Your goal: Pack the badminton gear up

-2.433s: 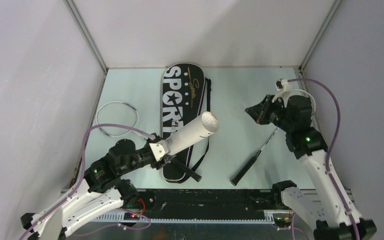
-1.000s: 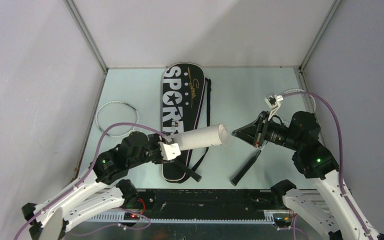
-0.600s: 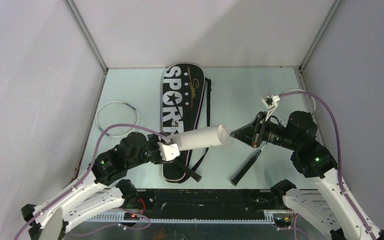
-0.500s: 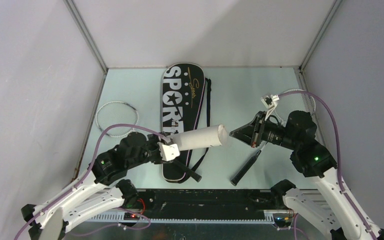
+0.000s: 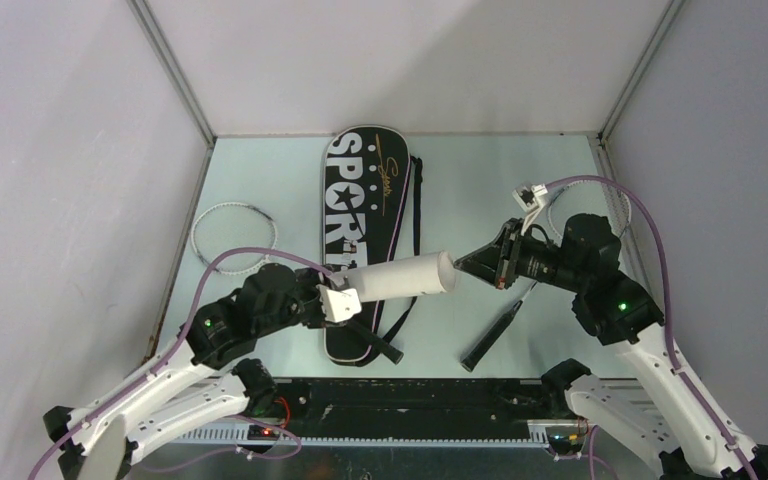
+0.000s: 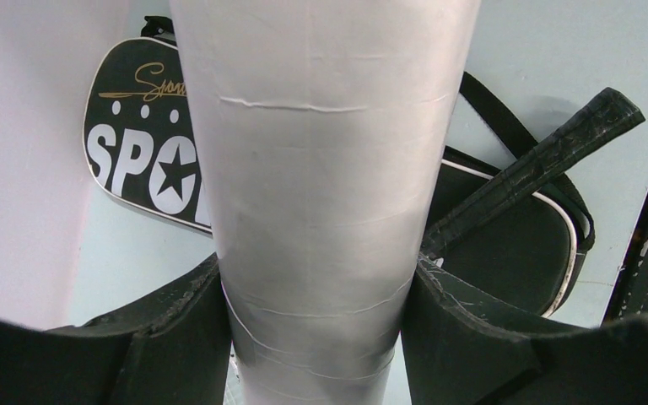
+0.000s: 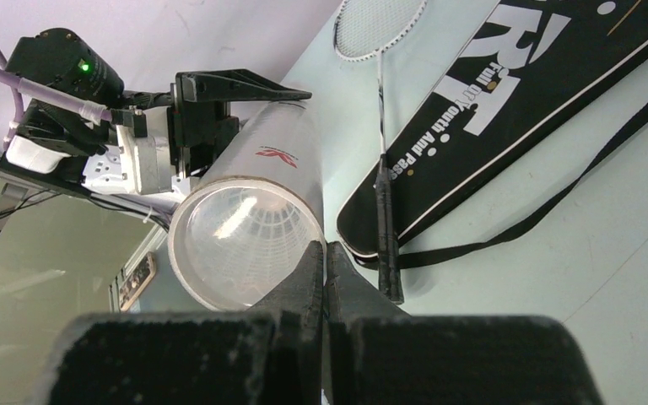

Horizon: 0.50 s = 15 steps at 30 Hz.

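My left gripper [image 5: 345, 298] is shut on the long white tube [image 5: 400, 277] near its closed end and holds it tilted, mouth end up, above the black "SPORT" bag [image 5: 365, 200]. In the left wrist view the fingers clamp the tube [image 6: 321, 169] on both sides. My right gripper [image 5: 463, 264] is at the tube's open mouth. In the right wrist view its jaws [image 7: 325, 253] are pinched on the rim of a white shuttlecock [image 7: 240, 240] seated in the tube [image 7: 278, 160]. One racket's head [image 5: 232, 235] lies at the left and its handle [image 5: 378, 343] rests on the bag.
A second racket's black handle [image 5: 490, 340] lies on the table under my right arm; its head is mostly hidden behind that arm. The bag's strap [image 5: 415, 230] trails along the bag's right side. White walls close the table on three sides.
The tube is tilted up less than before. My right gripper has swung down and left to the tube's mouth, and the shuttlecock has gone further in.
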Each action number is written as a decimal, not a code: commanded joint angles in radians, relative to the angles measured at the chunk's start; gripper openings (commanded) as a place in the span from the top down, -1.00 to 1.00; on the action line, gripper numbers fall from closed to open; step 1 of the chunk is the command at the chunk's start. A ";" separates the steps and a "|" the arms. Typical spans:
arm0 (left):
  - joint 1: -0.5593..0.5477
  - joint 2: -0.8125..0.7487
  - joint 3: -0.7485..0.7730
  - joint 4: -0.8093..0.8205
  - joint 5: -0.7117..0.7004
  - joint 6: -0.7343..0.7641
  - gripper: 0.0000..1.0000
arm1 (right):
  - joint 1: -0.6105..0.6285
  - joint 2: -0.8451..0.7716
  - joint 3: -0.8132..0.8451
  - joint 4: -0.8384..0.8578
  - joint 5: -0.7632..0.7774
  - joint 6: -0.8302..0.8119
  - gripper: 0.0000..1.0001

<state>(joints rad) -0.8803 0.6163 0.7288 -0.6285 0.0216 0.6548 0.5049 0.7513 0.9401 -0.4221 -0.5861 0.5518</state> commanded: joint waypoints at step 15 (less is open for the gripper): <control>0.000 0.008 0.031 0.068 0.011 0.008 0.30 | 0.023 0.011 0.029 0.015 0.037 -0.010 0.95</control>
<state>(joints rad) -0.8803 0.6300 0.7288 -0.6273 0.0212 0.6540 0.5190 0.7570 0.9401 -0.4255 -0.5598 0.5488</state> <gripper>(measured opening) 0.643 0.007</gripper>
